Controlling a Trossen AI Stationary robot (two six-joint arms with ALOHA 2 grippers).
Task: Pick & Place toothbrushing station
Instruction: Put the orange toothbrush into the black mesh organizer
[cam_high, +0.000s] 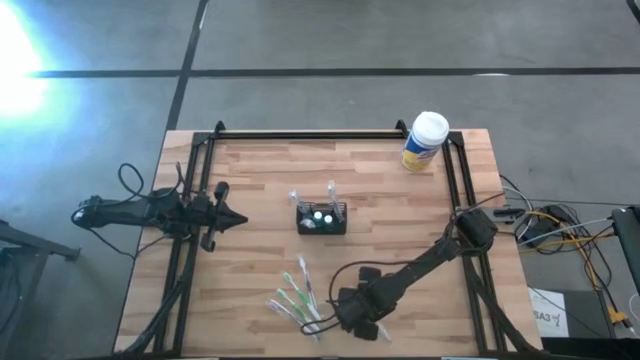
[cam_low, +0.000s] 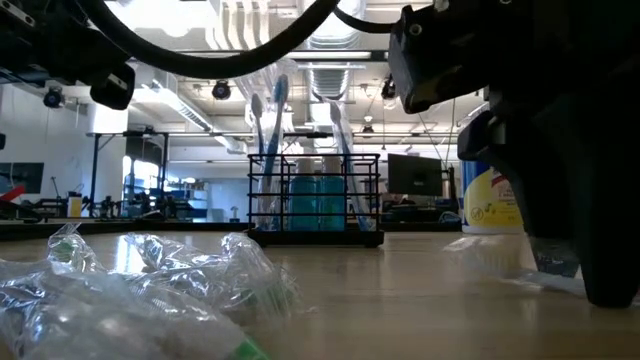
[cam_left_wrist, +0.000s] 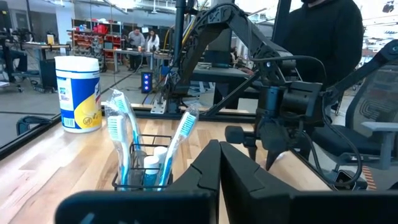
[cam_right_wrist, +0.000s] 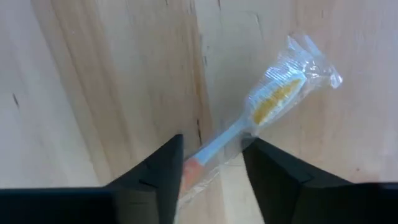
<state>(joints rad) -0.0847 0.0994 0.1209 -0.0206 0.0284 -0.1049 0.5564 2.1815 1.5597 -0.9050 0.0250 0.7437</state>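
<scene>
The toothbrushing station (cam_high: 321, 218), a small black mesh organiser, stands on its base at the table's middle with blue-and-white toothbrushes upright in it. It also shows in the low view (cam_low: 315, 205) and the left wrist view (cam_left_wrist: 146, 171). My right gripper (cam_high: 340, 312) is low over the table near its front edge, beside a pile of plastic-wrapped toothbrushes (cam_high: 295, 296). It is open (cam_right_wrist: 211, 149), with its fingers on either side of the handle of a wrapped toothbrush with yellow bristles (cam_right_wrist: 273, 99) that lies flat on the wood. My left gripper (cam_high: 238, 218) is shut and empty, left of the organiser.
A yellow canister with a white lid (cam_high: 425, 140) stands at the far right corner. Wrapped toothbrushes (cam_low: 150, 290) lie loose on the near part of the table. A black frame rail (cam_high: 310, 134) runs along the far edge. A person in dark clothes (cam_left_wrist: 323, 37) stands beyond the table.
</scene>
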